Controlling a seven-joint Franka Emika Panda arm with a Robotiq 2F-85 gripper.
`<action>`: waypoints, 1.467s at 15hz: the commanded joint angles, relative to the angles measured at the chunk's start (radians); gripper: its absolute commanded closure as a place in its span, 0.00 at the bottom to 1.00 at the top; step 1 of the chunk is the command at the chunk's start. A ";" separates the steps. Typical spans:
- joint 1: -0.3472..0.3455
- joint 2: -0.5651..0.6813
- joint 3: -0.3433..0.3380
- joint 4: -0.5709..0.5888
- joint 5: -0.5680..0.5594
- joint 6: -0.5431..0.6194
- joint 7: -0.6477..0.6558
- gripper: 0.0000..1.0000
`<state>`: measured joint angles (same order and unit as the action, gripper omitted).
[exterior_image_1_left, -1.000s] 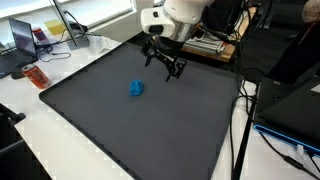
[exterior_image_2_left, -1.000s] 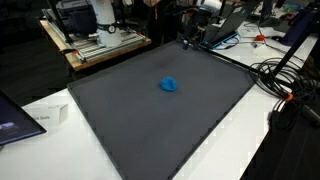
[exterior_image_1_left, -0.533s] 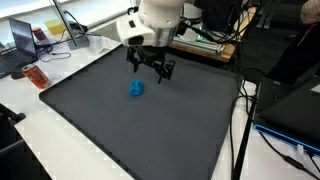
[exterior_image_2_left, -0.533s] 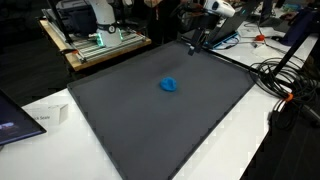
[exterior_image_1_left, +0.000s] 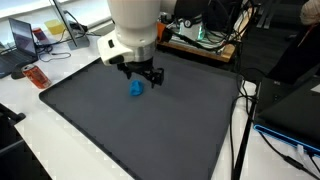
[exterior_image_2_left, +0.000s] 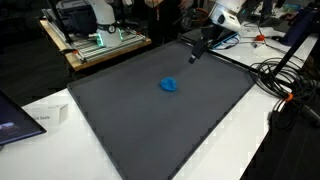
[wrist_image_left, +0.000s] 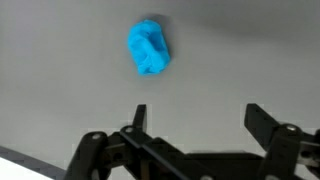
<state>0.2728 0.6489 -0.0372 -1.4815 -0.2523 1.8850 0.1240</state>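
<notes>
A small crumpled blue object (exterior_image_1_left: 135, 89) lies on the dark grey mat (exterior_image_1_left: 150, 130), near its middle; it also shows in an exterior view (exterior_image_2_left: 169, 85) and in the wrist view (wrist_image_left: 149, 48). My gripper (exterior_image_1_left: 141, 78) hangs open and empty just above and beside the blue object, without touching it. In the wrist view the two fingers (wrist_image_left: 196, 118) are spread wide with only bare mat between them, and the blue object lies ahead of them. In an exterior view the gripper (exterior_image_2_left: 196, 55) shows small at the mat's far side.
The mat (exterior_image_2_left: 160, 110) covers a white table. A red item (exterior_image_1_left: 37, 76) and a laptop (exterior_image_1_left: 22, 38) sit at one edge. Cables (exterior_image_2_left: 285, 85) trail off a side. A wooden bench with equipment (exterior_image_2_left: 95, 40) stands behind.
The arm has moved a little toward the blue object and now hangs beside it. The gripper has stayed open. The blue object has not moved.
</notes>
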 joint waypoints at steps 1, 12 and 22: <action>-0.057 0.100 0.044 0.167 0.044 -0.116 -0.058 0.00; -0.179 0.294 0.096 0.505 0.189 -0.363 -0.234 0.00; -0.325 0.369 0.139 0.583 0.366 -0.361 -0.332 0.00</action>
<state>-0.0104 0.9789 0.0748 -0.9548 0.0540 1.5473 -0.1736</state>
